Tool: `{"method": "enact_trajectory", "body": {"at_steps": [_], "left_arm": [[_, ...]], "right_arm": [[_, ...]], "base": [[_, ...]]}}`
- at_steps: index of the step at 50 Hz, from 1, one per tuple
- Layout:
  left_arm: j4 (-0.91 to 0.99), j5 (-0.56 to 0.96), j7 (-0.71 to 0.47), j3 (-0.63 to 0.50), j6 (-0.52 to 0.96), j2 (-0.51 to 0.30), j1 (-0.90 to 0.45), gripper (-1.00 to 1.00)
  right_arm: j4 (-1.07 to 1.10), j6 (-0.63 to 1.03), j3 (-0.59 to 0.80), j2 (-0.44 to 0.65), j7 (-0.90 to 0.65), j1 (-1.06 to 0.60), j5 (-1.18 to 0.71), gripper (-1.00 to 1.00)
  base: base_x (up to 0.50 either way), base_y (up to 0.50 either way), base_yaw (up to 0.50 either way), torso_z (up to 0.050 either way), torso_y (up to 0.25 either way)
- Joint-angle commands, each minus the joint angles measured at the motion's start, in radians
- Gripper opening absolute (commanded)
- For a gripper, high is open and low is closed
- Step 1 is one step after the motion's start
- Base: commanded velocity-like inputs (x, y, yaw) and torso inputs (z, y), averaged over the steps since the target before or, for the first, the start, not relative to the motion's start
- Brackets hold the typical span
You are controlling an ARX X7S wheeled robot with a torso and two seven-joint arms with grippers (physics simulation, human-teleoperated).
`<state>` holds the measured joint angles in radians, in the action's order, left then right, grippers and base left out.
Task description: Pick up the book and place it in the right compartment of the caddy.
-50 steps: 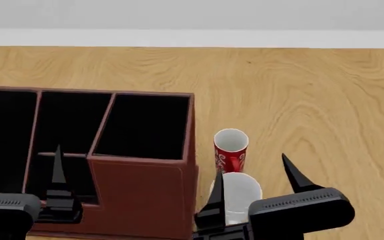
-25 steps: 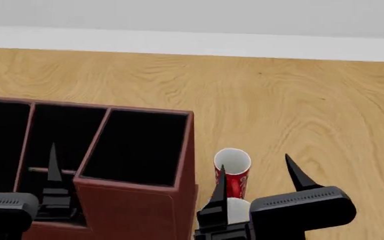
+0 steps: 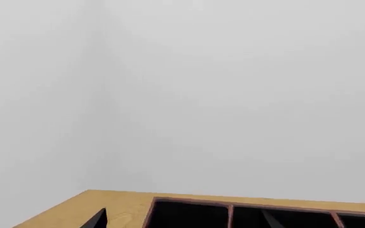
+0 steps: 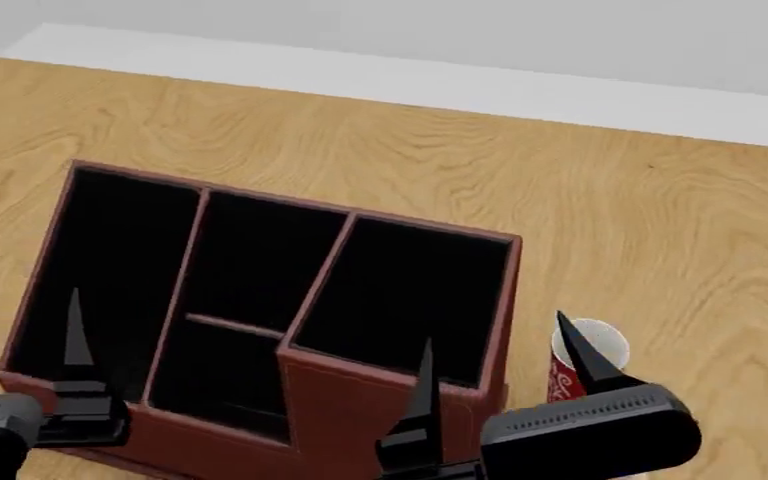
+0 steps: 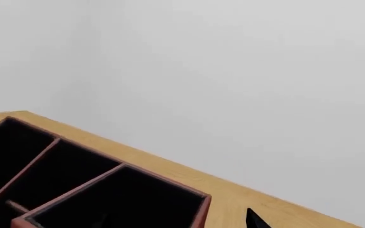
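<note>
The caddy (image 4: pixel 357 415) is a reddish-brown box with black lining, sitting skewed near the front edge of the wooden worktop (image 4: pixel 651 230), towards its left side. Four sections show: one long and narrow, two small, and the right compartment (image 4: pixel 404 300) behind its taller front wall. The book is not visible in any view. One red cup (image 4: pixel 574 365) stands just beside the caddy's right wall. The left gripper (image 4: pixel 17 350) and right gripper (image 4: pixel 504 370) both stand spread apart, holding nothing.
</note>
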<state>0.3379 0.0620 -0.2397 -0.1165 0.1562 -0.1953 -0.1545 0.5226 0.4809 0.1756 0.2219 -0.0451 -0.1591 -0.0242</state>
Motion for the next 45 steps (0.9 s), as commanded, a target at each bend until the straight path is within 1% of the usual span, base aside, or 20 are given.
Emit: {"method": "enact_trajectory", "body": {"at_steps": [1, 45], "left_arm": [[0.014, 0.024, -0.006, 0.016, -0.002, -0.012, 0.013, 1.00], [0.014, 0.035, -0.032, -0.008, -0.011, -0.033, 0.013, 1.00]], "right_arm": [[0.012, 0.003, 0.031, 0.004, 0.002, -0.005, 0.002, 1.00], [-0.022, -0.021, 0.062, 0.019, 0.003, -0.024, -0.036, 1.00]], "base": [[0.00, 0.00, 0.50, 0.000, 0.000], [0.00, 0.00, 0.50, 0.000, 0.000]]}}
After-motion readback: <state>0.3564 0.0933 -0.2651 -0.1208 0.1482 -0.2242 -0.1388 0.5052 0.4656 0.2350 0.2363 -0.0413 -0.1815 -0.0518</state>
